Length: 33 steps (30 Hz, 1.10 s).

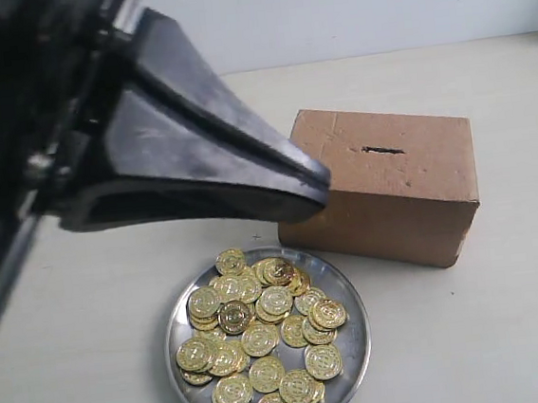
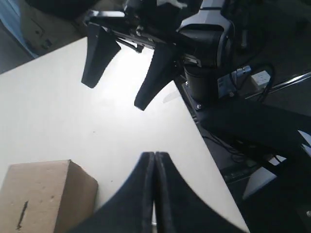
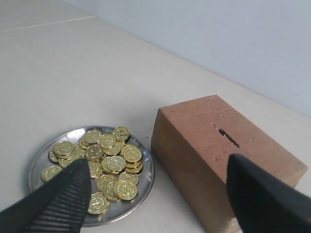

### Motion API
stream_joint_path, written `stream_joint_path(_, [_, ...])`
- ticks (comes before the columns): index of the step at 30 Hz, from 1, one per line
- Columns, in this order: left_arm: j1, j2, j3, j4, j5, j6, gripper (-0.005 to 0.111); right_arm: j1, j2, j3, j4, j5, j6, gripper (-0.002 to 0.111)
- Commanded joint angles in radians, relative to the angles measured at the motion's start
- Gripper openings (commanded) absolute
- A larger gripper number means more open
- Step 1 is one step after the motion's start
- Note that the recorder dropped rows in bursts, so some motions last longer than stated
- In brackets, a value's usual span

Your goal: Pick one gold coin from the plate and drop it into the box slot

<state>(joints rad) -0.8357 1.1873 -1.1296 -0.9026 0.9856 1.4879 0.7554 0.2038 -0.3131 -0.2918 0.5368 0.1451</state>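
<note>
Jaws of the left gripper [image 2: 154,158] pressed together; those of the right gripper [image 3: 156,164] spread wide. Gold coins [image 1: 262,331] heaped on plate [image 1: 357,345], just beside box [image 1: 393,199]; slot [image 1: 382,150] faces up.

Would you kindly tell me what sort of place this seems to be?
Probably a robotics lab bench: a pale table before a plain wall, with loose cables beside an arm's mounting base.

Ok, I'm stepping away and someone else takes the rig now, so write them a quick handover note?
Left hand: shut, raised between plate and box; no coin visible in it.
Right hand: open, empty.
The gold coins lie on the plate beside the box; slot in the box's top face.
Done: nothing visibly delivered. Left: grip one coin, drop it through the slot.
</note>
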Motion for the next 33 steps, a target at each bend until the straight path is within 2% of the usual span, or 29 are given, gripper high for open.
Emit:
stream_joint_path(1, [-0.003, -0.104, 0.032, -0.008, -0.024, -0.006, 0.000, -0.001, -0.006, 0.005, 0.003, -0.016, -0.003, 0.073])
stream_joint_path(10, [-0.003, -0.152, 0.032, -0.014, -0.024, -0.004, 0.000, -0.026, -0.040, 0.005, 0.008, -0.017, -0.003, 0.073])
stream_joint_path(16, [0.000, -0.180, 0.052, -0.009, -0.043, -0.004, 0.000, -0.212, -0.159, 0.005, 0.006, -0.017, -0.003, 0.073])
stream_joint_path(19, [0.015, -0.261, 0.111, -0.029, -0.070, -0.002, 0.000, -0.327, -0.204, 0.005, 0.006, -0.017, -0.003, 0.073])
stream_joint_path(23, [0.134, -0.445, 0.230, -0.043, -0.070, -0.002, 0.000, -0.453, -0.204, 0.008, -0.014, -0.017, -0.003, 0.073])
stream_joint_path(26, [0.277, -0.602, 0.328, -0.043, -0.068, -0.002, 0.000, -0.532, -0.204, 0.008, -0.014, -0.017, -0.003, 0.073])
stream_joint_path(29, [0.393, -0.726, 0.400, -0.041, -0.068, -0.002, 0.000, -0.573, -0.204, 0.008, -0.014, -0.017, -0.003, 0.073])
stream_joint_path(33, [0.515, -0.907, 0.465, -0.019, -0.068, -0.002, 0.000, -0.580, -0.204, 0.008, -0.014, -0.017, -0.003, 0.073])
